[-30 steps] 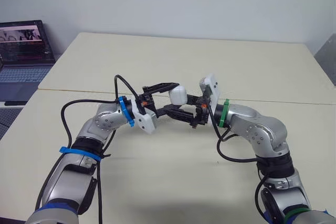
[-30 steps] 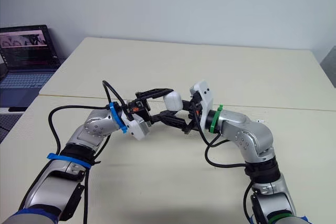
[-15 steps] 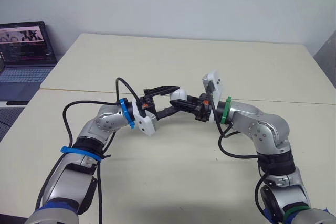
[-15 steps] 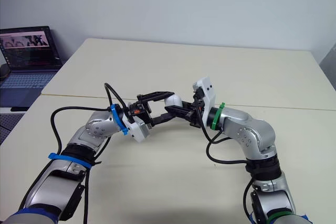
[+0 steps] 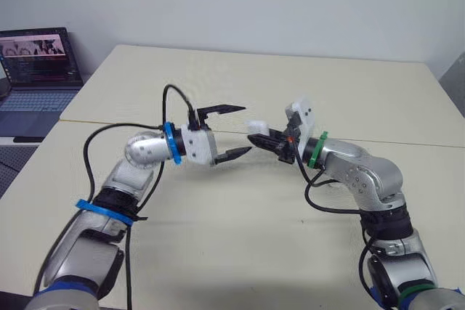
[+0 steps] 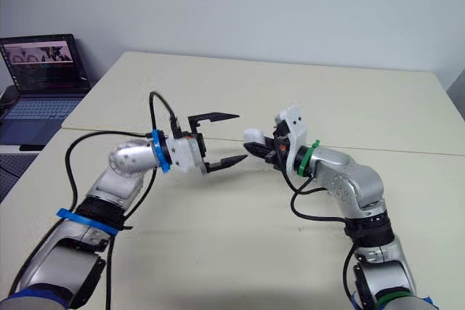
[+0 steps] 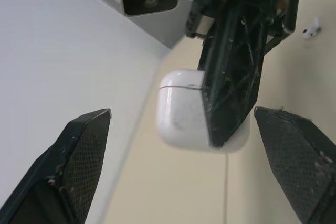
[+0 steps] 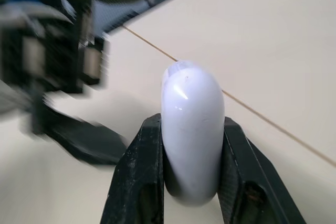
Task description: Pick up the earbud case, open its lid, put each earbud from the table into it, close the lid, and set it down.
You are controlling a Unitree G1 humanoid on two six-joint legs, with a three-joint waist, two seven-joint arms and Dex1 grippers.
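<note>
Earbud case (image 8: 191, 124) base hidden between clamping right gripper (image 5: 261, 136) fingers; long axis along fingers. Left gripper (image 5: 246, 128) spread, empty.

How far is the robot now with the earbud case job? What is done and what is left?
Done: the case is off the table, clamped in the right tool. In hand: the left tool is open and faces the case without touching it; the lid looks shut. Left: open the lid, load the earbuds (one earbud lies on the table), close it, set it down.
</note>
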